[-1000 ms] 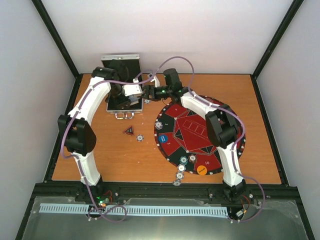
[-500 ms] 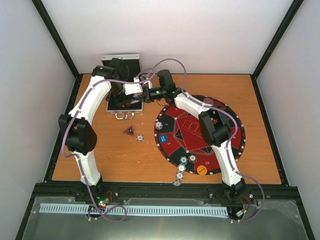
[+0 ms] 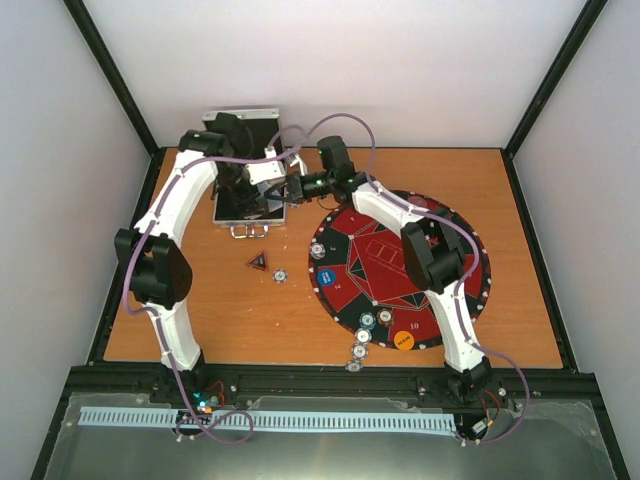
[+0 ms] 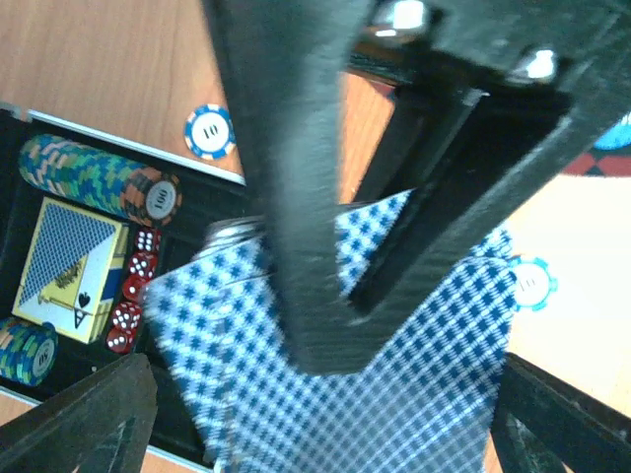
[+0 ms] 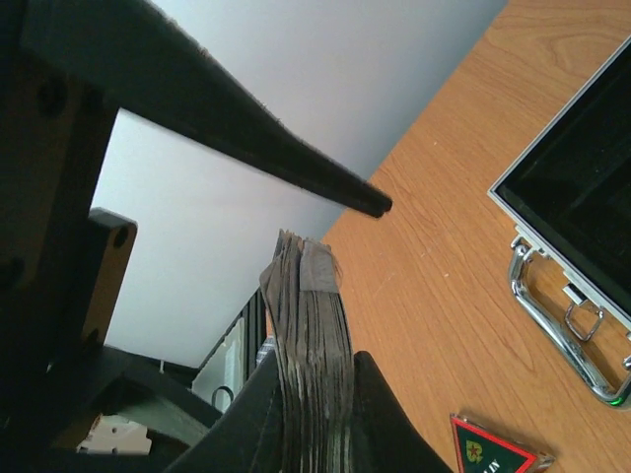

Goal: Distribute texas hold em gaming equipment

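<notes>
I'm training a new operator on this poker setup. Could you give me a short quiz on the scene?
1. True or false: the left tool is clamped on the deck of cards.
2. What grips the deck? A) right tool B) left tool C) nothing.
3. Fill in: the dice in the open case are ____.
Key: 1 false, it stands wide open; 2 A; 3 red.

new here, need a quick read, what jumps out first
Both arms meet over the open silver-rimmed black case at far left, where the right gripper pinches a deck of blue-checked playing cards beside the open left gripper. The round red-and-black poker mat lies at right.
</notes>
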